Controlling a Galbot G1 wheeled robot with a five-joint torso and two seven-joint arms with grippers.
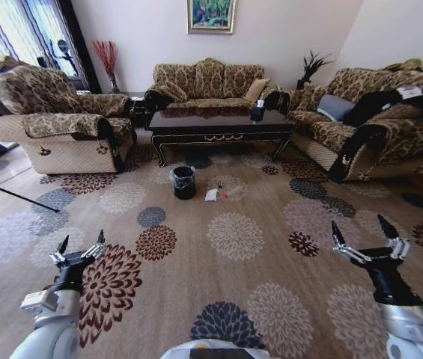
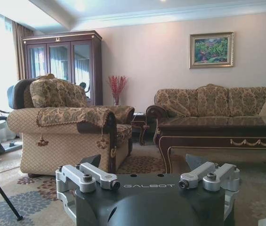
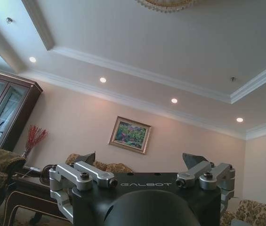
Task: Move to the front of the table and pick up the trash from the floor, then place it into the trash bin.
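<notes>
The trash lies on the patterned carpet in front of the table: a crumpled white tissue, a small clear bottle beside it, and a tiny dark scrap just behind them. The trash bin, black with a pale liner folded over its rim, stands just beside the tissue, on its left, level with the litter in front of the table. The table sits well ahead of the robot, ringed by an armchair on the left, a sofa behind, and a second sofa on the right.

Both arms are raised low in the foreground, well apart from the litter. The left gripper hangs over the carpet with its fingers spread, released. The right gripper is likewise spread wide and grasps nothing; its wrist camera looks up toward the ceiling and a framed painting.
</notes>
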